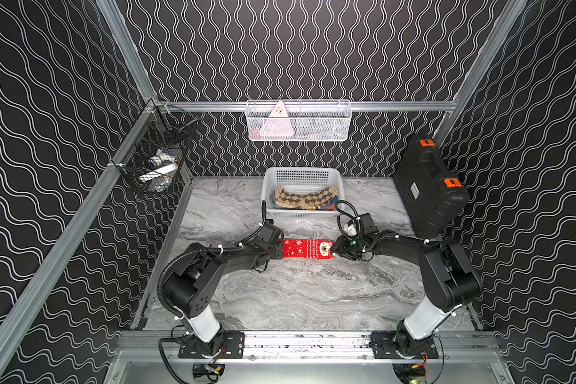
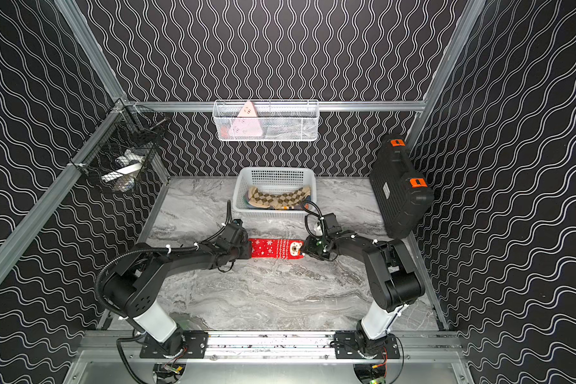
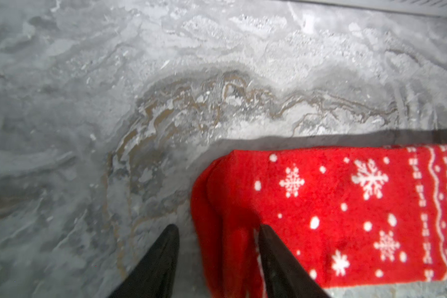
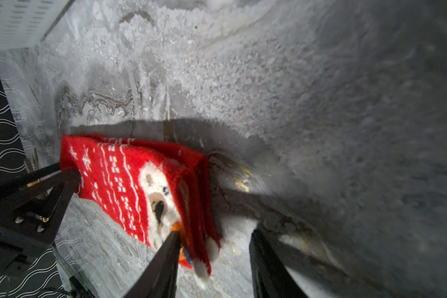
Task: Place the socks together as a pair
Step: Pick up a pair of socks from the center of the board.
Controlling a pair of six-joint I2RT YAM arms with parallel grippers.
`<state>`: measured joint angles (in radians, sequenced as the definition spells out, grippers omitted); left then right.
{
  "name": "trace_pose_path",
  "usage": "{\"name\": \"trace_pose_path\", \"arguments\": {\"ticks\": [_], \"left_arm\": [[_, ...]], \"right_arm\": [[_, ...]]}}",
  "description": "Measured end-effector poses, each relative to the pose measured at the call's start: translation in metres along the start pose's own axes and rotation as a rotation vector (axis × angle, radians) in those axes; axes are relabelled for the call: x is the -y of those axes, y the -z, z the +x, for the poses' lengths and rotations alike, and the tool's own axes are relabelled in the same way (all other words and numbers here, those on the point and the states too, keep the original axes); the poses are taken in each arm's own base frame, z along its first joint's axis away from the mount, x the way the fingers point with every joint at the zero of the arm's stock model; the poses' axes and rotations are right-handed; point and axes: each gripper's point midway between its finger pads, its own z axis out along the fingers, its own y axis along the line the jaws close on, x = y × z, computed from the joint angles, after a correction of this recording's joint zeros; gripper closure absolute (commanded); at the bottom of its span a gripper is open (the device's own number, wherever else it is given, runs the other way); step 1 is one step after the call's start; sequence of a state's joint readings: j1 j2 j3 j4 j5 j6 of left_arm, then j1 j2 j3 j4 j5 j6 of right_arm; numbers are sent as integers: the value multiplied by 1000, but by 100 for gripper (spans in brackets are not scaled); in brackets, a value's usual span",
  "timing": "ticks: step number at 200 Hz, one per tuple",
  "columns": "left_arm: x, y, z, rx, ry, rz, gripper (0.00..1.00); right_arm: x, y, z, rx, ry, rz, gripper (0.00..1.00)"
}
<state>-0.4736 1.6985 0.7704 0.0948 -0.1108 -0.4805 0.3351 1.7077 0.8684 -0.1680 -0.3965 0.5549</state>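
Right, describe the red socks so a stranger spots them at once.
Find the white basket at the back of the table. The red socks lie just before it. They show snowflakes and an animal face, unlike the argyle sock behind.

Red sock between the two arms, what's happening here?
Both arms are at the red Christmas sock, which lies flat on the marble table, one arm at each end. The left gripper and right gripper each straddle an end with jaws apart, not pinching it. The sock looks like two stacked layers, possibly a matched pair. A tan argyle sock sits in the white basket behind.
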Motion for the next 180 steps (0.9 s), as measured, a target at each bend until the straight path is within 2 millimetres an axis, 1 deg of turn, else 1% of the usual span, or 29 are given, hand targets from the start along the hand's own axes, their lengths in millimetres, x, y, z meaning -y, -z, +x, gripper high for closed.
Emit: {"name": "trace_pose_path", "arguments": {"ticks": [29, 62, 83, 93, 115, 138, 159, 180], "left_arm": [[4, -5, -4, 18, 5, 21, 79], [7, -4, -1, 8, 20, 39, 93], [9, -2, 0, -2, 21, 53, 100], [9, 0, 2, -10, 21, 56, 100], [10, 7, 5, -31, 21, 66, 100], [14, 17, 2, -28, 23, 85, 100], [20, 32, -9, -9, 25, 114, 100], [31, 51, -29, 33, 27, 151, 100]], "right_arm": [[-5, -6, 0, -4, 0, -24, 62], [-9, -13, 2, -14, -5, -43, 86], [-12, -13, 2, -9, -3, -51, 96], [-13, -11, 1, -6, -3, -53, 100], [-22, 1, -4, 23, 12, -70, 100], [-34, 18, -10, 57, 31, -90, 100], [-48, 34, -16, 82, 53, -109, 100], [-62, 54, -23, 110, 84, -125, 100]]}}
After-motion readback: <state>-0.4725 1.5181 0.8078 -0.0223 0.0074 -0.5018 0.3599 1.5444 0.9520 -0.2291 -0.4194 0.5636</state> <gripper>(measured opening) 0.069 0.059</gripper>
